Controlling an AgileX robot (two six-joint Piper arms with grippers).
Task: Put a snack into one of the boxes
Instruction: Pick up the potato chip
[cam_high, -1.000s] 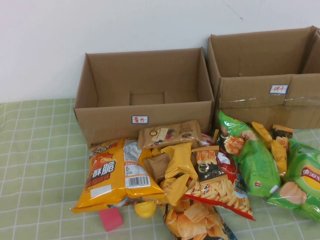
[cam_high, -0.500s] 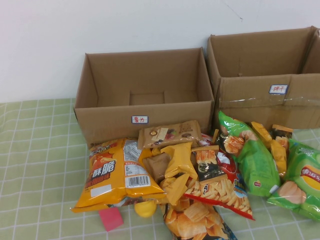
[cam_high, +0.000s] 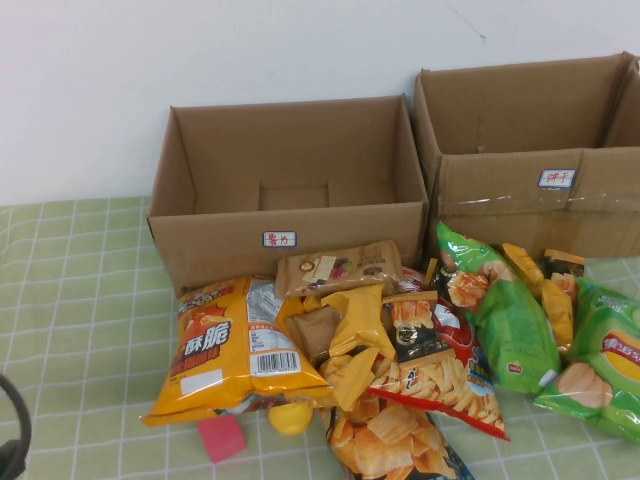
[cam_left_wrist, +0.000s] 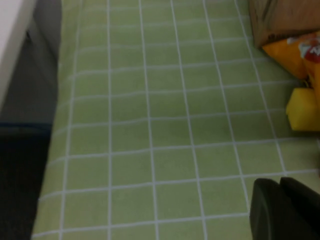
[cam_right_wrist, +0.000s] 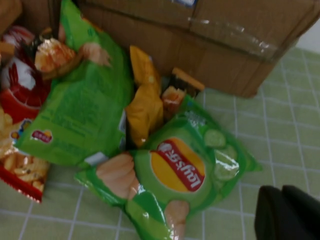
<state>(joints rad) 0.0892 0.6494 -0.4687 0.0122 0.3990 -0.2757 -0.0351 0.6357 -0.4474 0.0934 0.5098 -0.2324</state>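
Left pincer (cam_left_wrist: 285, 210) low over tablecloth (cam_left_wrist: 150, 125), right pincer (cam_right_wrist: 287, 212) beside Lay's bag (cam_right_wrist: 175, 172); both shut.

You are seeing only a dark corner of the left gripper (cam_left_wrist: 287, 207) and of the right gripper (cam_right_wrist: 287, 212), right box (cam_high: 530, 150) running off frame, box labels (cam_high: 280, 239) too small to read.

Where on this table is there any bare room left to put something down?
Bare checkered cloth lies left of the orange chip bag and the left box; both boxes look empty. In front of the boxes, snacks crowd up to the green Lay's bag. The left pincer hovers over that bare cloth, the right pincer beside the Lay's bag.
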